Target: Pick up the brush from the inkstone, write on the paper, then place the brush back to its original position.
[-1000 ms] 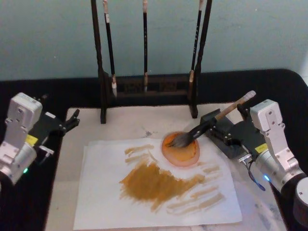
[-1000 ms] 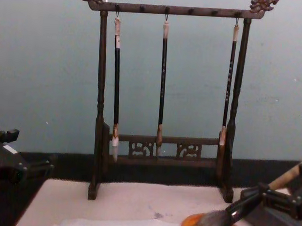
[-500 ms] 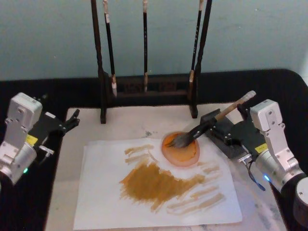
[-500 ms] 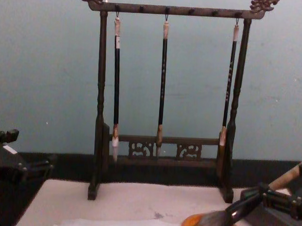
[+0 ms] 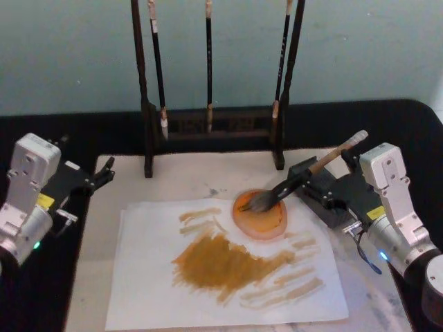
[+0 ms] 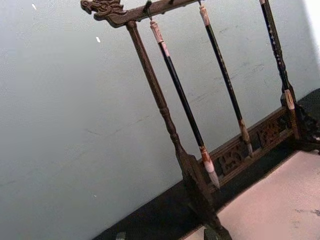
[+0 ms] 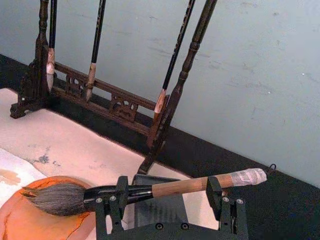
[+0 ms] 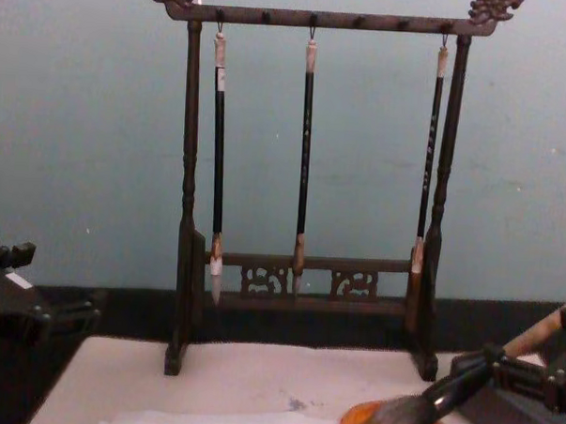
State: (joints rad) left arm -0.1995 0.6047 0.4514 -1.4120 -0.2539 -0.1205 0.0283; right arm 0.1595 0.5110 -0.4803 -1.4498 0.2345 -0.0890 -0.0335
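Thick calligraphy brush with tan wooden handle, black lower section and bushy grey bristles (image 5: 299, 177), lying aslant with bristles over the round orange inkstone dish (image 5: 261, 216) at 8 o'clock and white-wrapped end pointing up toward 2 o'clock. Brush crossing both wide-open black fingers of the right tool (image 5: 313, 181), which stand at two points along its length in the right wrist view; not pinching. Long axis running from 8 to 2 o'clock, crosswise in front of the right tool, so probably the put-back step. Thin pale cream sheet of paper (image 5: 152, 277) spread at 7 o'clock from the dish, carrying a broad ochre patch and lighter strokes. Beneath it, off-white mat (image 5: 187, 176) on the black desk (image 5: 387, 121). Left tool (image 5: 97, 176) parked well apart at 9 o'clock, fingers spread, far from the brush. Behind, dark wooden rack (image 8: 315, 18) hanging three thin black-handled brushes (image 8: 305, 157). No legible brand, label or writing anywhere.
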